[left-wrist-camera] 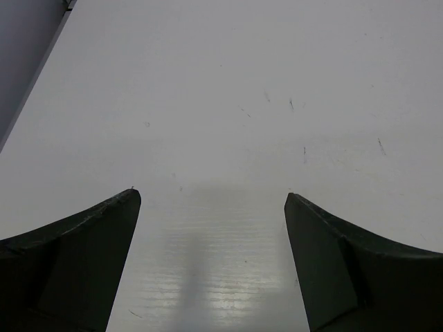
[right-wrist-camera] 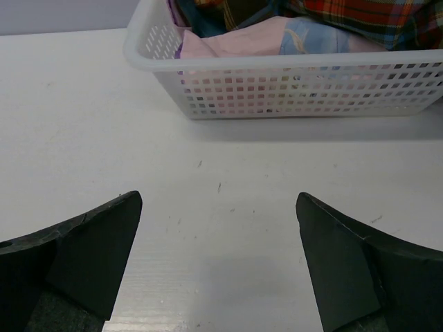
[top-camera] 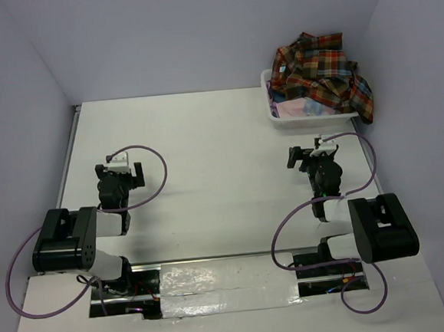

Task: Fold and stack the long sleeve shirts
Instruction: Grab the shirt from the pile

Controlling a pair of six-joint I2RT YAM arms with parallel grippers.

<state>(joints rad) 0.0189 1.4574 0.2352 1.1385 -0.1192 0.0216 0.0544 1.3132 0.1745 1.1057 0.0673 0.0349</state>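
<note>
A red-orange, brown and blue plaid long sleeve shirt is heaped on top of a white slotted basket at the back right of the table. Under it lie pink and pale blue cloths. The plaid shirt shows at the top of the right wrist view, spilling over the basket. My right gripper stands open just in front of the basket, nothing between its fingers. My left gripper is open over bare table at the left, far from the shirts.
The white table runs between grey walls, with a metal rail along its left edge. Cables loop from both arms near their bases at the near edge.
</note>
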